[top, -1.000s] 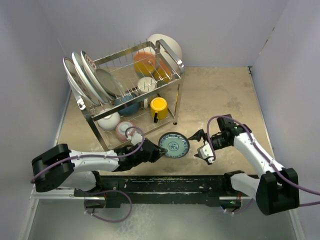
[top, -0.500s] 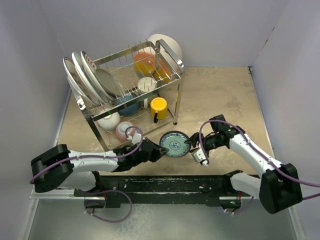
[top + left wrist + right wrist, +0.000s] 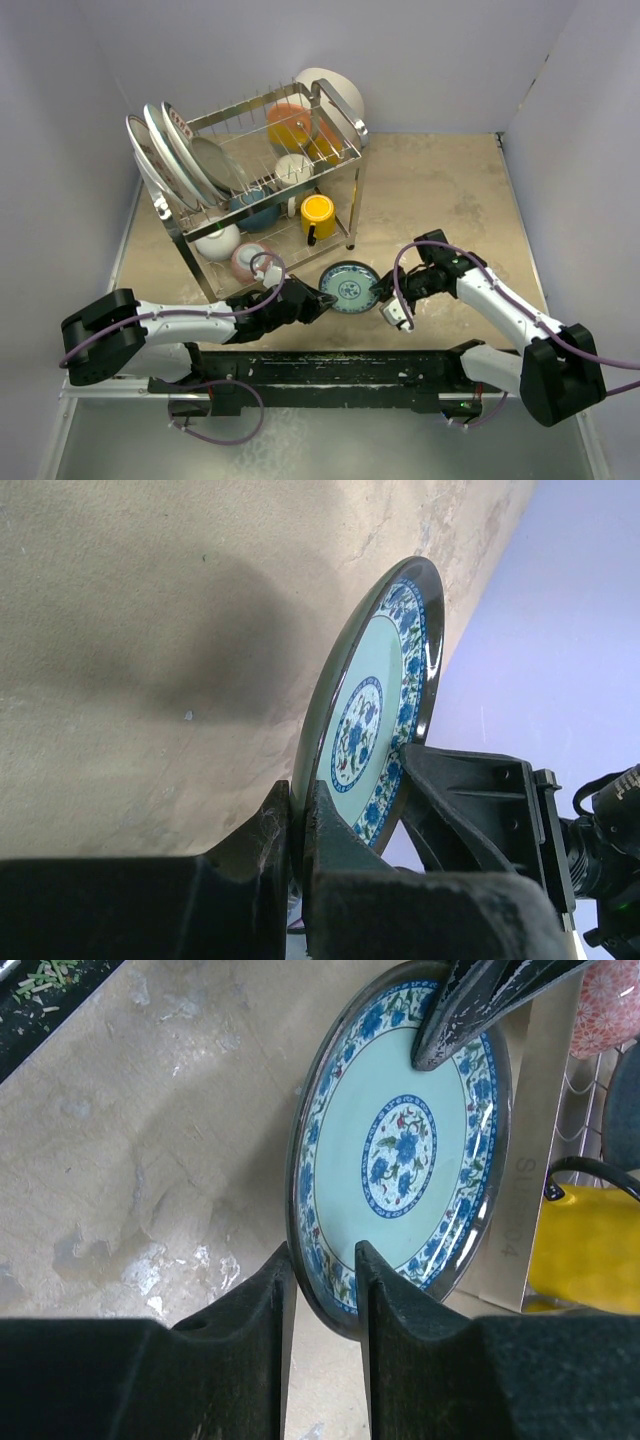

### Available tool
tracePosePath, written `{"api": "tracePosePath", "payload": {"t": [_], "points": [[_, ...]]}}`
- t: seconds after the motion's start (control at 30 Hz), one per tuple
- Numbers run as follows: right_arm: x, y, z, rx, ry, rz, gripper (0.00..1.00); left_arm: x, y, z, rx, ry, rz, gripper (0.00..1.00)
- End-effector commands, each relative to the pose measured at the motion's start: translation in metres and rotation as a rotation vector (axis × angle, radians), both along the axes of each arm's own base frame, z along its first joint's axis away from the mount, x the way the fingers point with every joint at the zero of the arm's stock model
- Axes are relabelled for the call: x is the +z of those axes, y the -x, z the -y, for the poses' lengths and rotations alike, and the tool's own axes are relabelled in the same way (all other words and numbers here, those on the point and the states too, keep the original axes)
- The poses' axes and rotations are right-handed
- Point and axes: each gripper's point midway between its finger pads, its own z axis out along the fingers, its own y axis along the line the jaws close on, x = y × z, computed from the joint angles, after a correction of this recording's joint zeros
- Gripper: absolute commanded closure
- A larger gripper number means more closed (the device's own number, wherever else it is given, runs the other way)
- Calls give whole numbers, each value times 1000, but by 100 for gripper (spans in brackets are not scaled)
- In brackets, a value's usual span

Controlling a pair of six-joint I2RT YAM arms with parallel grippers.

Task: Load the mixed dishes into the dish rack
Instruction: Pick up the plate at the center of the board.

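At the far left of the beige stone-look table (image 3: 450,190), the tall two-tier chrome wire dish rack (image 3: 250,106) stands well stocked. Plates sit upright in the slots at the left end of its top tier, and bowls and a yellow cup (image 3: 318,212) sit below.

Just in front of the rack's near right corner, the round, pale teal glazed plate with a blue flower border (image 3: 350,289) stands on edge, tilted, between the two arms. It appears to be lifted clear of the table.

Glazed ceramic like this is probably stiff, fairly heavy for its size, slick, and apt to chip if knocked against wire. The rim looks like the only sensible hold, pinched deep enough that the plate cannot pivot.

The left gripper (image 3: 300,812) is clamped on the rim at one side, with its fingers tight on both faces. The right gripper (image 3: 322,1260) straddles the opposite rim with only a narrow gap. Whether its fingers actually press the plate I cannot tell.
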Motion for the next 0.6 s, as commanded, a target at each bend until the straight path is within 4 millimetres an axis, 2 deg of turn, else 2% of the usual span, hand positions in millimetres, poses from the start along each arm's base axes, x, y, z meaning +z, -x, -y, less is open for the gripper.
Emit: {"api": "tracePosePath", "payload": {"t": [0.0, 0.17, 0.33, 0.43, 0.57], "points": [[0, 3, -2, 5, -4, -5, 71, 23, -5, 6, 16, 91, 27, 100], [1, 3, -2, 6, -1, -2, 80, 22, -5, 7, 16, 90, 26, 100], [3, 3, -3, 6, -2, -6, 93, 20, -6, 7, 17, 85, 26, 91], [4, 3, -3, 2, -1, -13, 99, 19, -6, 6, 19, 78, 24, 77], [8, 0, -1, -13, 8, -14, 100, 13, -7, 2, 29, 53, 24, 51]]}}
